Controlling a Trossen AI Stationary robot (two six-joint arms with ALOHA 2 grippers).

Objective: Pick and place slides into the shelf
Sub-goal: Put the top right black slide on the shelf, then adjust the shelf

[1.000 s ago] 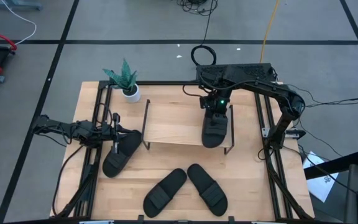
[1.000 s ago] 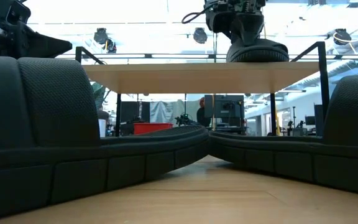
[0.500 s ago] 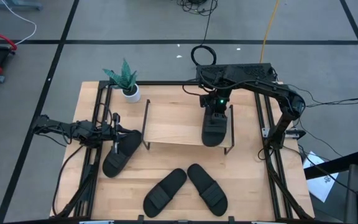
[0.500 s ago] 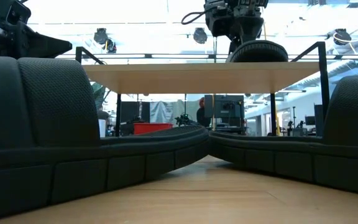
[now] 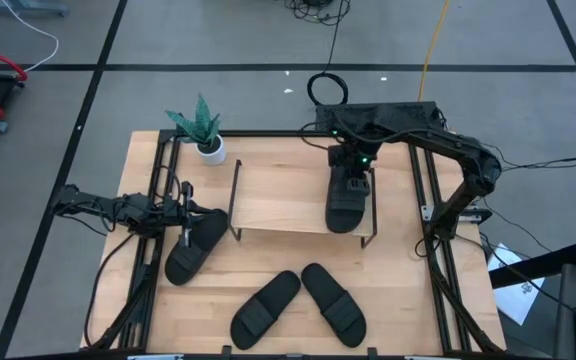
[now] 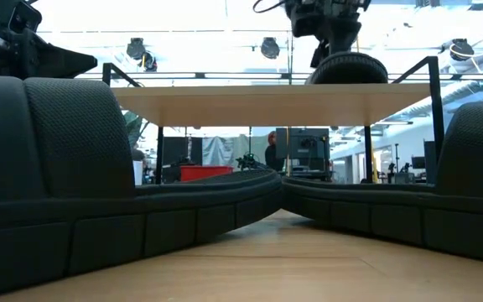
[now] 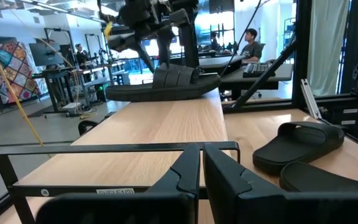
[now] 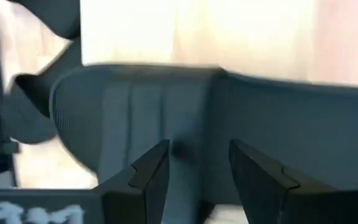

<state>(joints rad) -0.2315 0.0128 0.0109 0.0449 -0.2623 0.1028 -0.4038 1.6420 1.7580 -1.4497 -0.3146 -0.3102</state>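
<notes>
Overhead, right tool (image 5: 351,178) parted above a ribbed black slide (image 5: 346,203) on the shelf's (image 5: 278,195) pale wooden board.

Robotics lab: workbenches (image 7: 61,78), ceiling lights (image 6: 145,54), seated person (image 7: 252,43).

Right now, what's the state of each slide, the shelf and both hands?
Slide on shelf: flat on the top board, released.
Slide by left hand: on table.
Two front slides: on table.
Shelf: upright, one slide on top.
Right hand: open, above slide.
Left hand: shut, empty.
</notes>
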